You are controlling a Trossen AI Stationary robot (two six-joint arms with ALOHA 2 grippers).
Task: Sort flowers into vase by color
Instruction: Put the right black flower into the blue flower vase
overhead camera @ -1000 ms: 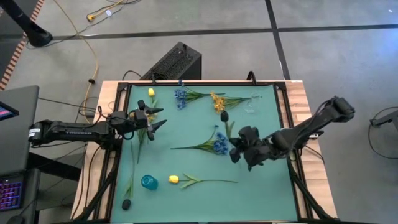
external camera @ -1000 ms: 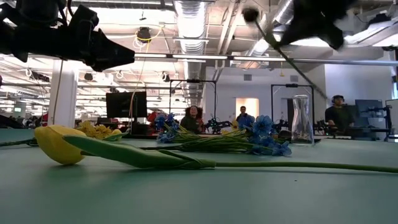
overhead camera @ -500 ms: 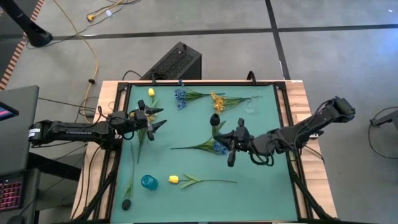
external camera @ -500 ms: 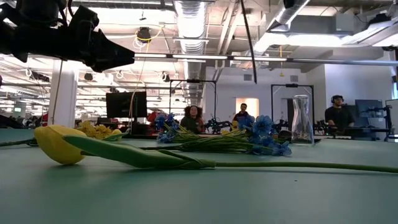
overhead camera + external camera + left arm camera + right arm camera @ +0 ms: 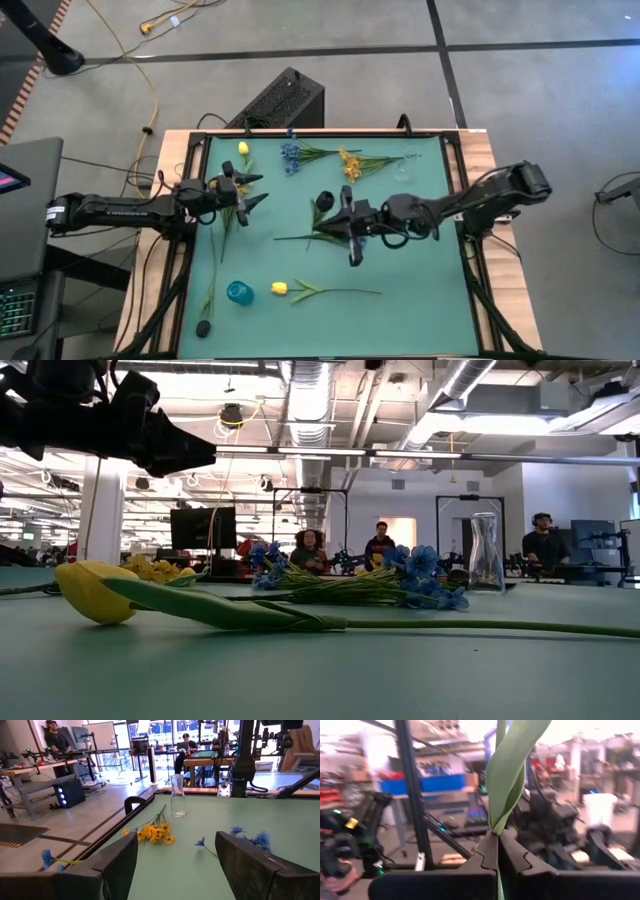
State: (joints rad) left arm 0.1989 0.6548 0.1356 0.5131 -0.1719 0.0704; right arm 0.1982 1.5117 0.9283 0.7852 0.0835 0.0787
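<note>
R gripper (image 5: pixel 352 222) is mid-table, up off the mat, fingers (image 5: pixel 512 857) clamped tight on a dark-headed flower (image 5: pixel 324 203); stem and green leaf (image 5: pixel 507 775) stick out past the tips, head on the left side of it. L gripper (image 5: pixel 250 190) hangs over the far-left part of the mat, fingers (image 5: pixel 252 865) wide apart, nothing in them. Rest of the flowers lie flat: blue bunch (image 5: pixel 291 155) and orange bunch (image 5: pixel 350 163) at far edge, glass vase (image 5: pixel 178 796) standing far right, yellow tulip (image 5: pixel 280 288) near edge, teal cup (image 5: pixel 239 292) just left of it, another dark flower (image 5: pixel 204 327) at near-left corner. People (image 5: pixel 311 550) in the room behind.
</note>
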